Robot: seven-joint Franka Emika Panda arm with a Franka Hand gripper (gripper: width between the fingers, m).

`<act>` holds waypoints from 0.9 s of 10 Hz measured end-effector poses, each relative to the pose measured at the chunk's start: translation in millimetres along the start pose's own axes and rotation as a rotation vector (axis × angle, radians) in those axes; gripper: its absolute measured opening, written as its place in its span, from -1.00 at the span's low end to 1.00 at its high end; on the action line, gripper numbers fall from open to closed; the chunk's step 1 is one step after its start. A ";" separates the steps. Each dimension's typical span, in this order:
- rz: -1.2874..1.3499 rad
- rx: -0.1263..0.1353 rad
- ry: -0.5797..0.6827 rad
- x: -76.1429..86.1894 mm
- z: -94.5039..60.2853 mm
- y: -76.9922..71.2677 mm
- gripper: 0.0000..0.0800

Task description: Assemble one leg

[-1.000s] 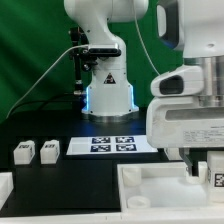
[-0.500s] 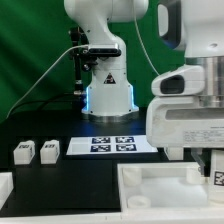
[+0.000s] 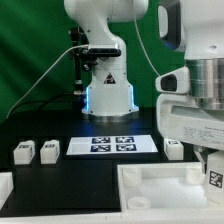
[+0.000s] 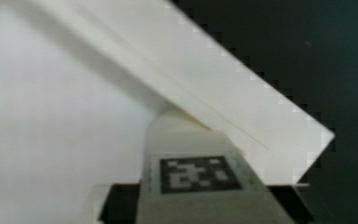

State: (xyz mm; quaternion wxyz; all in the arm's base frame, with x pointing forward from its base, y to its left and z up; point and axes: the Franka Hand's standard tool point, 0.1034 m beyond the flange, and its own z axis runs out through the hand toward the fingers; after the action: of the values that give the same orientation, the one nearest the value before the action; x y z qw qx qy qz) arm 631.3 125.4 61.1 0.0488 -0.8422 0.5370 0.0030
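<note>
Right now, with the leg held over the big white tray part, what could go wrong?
The leg sits close to the tray part's raised rim, so it may catch there. In the wrist view the jaws grip only its upper end, so it could tilt. Three loose legs lie on the table, away from this corner.

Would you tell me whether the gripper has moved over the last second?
Yes. The gripper has turned in place, judged against the marker board, uncovering a leg beside it.

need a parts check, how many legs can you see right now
4: two legs side by side at the exterior view's left, one right of the marker board, one in the gripper.
</note>
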 end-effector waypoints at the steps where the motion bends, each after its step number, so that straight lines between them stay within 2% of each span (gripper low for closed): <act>1: 0.177 0.019 -0.013 0.4 0.9 -0.2 -0.27; 3: 0.410 0.026 -0.015 -3.9 1.4 -1.6 -0.27; 5: 0.389 0.027 -0.018 -4.1 1.6 -1.5 -0.27; 6: 0.364 0.027 -0.018 -4.3 1.6 -1.5 0.19; 7: 0.302 0.027 -0.017 -4.7 1.8 -1.3 0.52; 8: 0.153 0.023 -0.017 -5.4 2.2 -0.4 0.52; 9: -0.030 0.023 -0.016 -4.4 1.6 0.1 0.60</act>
State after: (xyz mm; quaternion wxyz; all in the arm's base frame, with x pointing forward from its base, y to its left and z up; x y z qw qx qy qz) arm 629.4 129.4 59.7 0.0629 -0.8495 0.5238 0.0027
